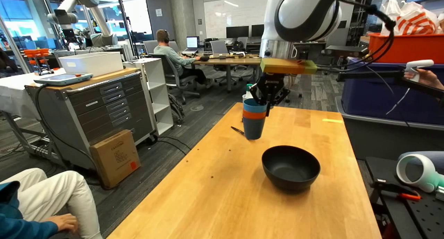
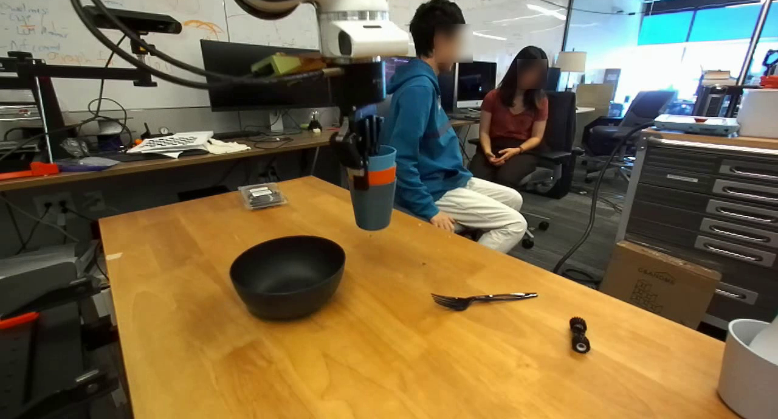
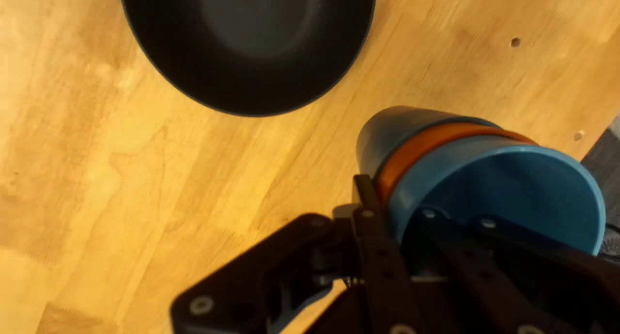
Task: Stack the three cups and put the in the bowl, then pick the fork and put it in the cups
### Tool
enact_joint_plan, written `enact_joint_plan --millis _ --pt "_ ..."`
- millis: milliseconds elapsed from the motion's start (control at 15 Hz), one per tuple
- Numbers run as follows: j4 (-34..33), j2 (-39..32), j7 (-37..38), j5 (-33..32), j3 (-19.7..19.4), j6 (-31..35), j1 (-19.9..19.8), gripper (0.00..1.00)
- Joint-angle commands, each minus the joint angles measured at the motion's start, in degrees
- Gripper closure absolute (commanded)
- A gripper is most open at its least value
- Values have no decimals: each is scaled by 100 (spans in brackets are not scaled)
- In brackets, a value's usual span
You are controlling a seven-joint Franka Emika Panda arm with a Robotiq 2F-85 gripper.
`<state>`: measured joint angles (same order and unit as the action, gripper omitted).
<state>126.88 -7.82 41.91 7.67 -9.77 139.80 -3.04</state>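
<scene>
Wood tbl [image 2: 389, 358], cups [image 2: 377, 191] mouth-up, approx. vert., in grpr [image 2: 366, 169]

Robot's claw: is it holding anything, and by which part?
The claw holds three nested cups by one side near the rim: one finger inside the top cup, the other outside the stack.

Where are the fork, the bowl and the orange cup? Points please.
Fork [image 2: 489, 297], in an exterior view: handle.
Bowl [image 3: 254, 28], in the wrist view: inside bottom.
Orange cup [image 1: 253, 114], in an exterior view: exposed upper band.
</scene>
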Motion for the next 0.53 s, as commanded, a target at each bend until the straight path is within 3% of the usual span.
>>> enact_joint_plan --millis 0,200,467 --pt "549 1046 -122 -141 171 -534 3 98" --pt "818 1449 -219 -186 344 -843 -40 98" --pt "1247 1547 -343 -382 523 -392 -70 98"
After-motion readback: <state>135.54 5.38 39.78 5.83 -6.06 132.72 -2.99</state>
